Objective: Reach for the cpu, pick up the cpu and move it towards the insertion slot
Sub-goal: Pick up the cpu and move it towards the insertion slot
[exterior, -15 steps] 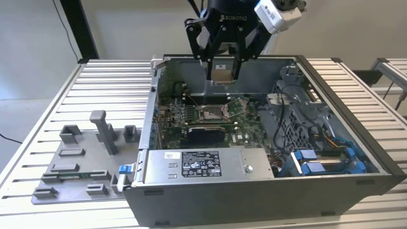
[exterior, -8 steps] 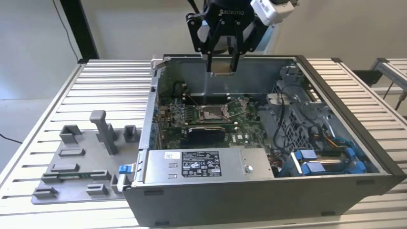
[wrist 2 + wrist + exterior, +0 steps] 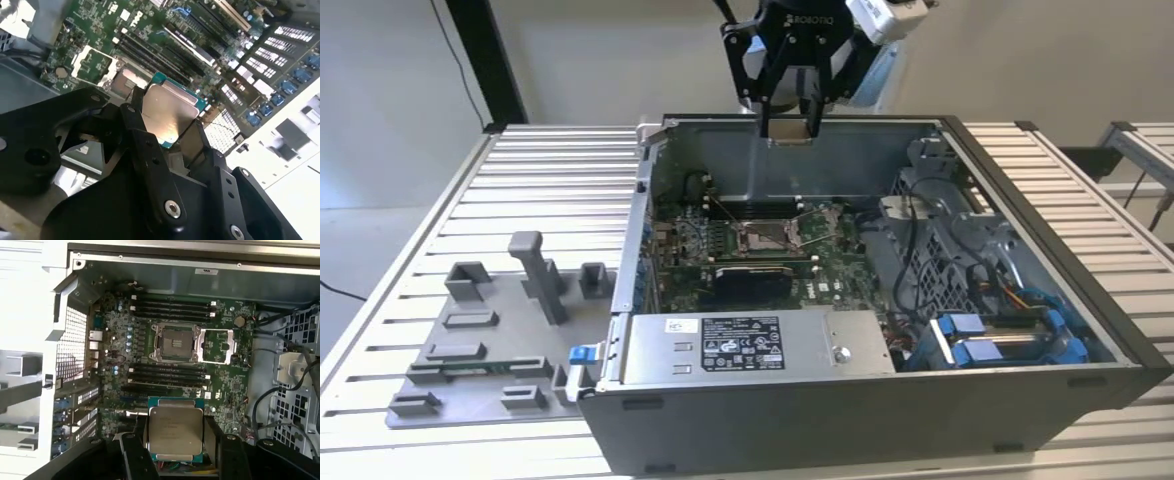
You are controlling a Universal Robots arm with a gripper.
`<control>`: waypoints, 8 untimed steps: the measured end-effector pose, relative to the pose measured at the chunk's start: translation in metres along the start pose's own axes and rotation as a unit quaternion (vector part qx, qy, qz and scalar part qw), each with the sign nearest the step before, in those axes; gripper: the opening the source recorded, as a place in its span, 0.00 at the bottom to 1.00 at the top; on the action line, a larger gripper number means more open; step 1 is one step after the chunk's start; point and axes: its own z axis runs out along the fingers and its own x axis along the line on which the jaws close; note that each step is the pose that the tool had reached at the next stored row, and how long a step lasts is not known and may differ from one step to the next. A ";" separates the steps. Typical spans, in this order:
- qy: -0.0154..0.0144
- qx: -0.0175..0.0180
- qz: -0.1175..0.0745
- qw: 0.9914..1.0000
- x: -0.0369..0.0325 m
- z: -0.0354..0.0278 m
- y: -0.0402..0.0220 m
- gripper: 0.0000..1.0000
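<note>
My gripper (image 3: 790, 122) hangs above the open computer case (image 3: 1014, 400), over its far wall, shut on the cpu (image 3: 789, 130). In both wrist views the cpu (image 3: 175, 429) (image 3: 167, 112) is a square chip with a silvery top, clamped by its edges between two black fingers (image 3: 134, 445). The insertion slot (image 3: 761, 237) is a square silver-framed socket on the green motherboard (image 3: 230, 390), well below the chip. In the first wrist view the slot (image 3: 173, 342) stands open, its metal load plate (image 3: 218, 346) folded out beside it. The cpu is apart from the slot.
Black memory slots (image 3: 170, 375) flank the socket. A power supply (image 3: 740, 345) fills the case's near side, with cables and blue drive bays (image 3: 1001, 340) at the exterior view's right. A grey fixture plate with blocks (image 3: 494, 340) lies on the slatted table at the exterior view's left.
</note>
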 end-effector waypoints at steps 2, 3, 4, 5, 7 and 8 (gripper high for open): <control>0.000 0.000 0.000 1.000 -0.0006 0.0022 0.0092 0.00; 0.000 0.000 0.000 1.000 -0.0009 0.0034 0.0138 0.00; 0.000 0.000 0.000 1.000 -0.0012 0.0046 0.0181 0.00; 0.000 0.000 0.000 1.000 -0.0015 0.0059 0.0225 0.00; 0.000 0.000 0.000 1.000 -0.0021 0.0081 0.0318 0.00; 0.000 0.000 0.000 1.000 -0.0024 0.0090 0.0360 0.00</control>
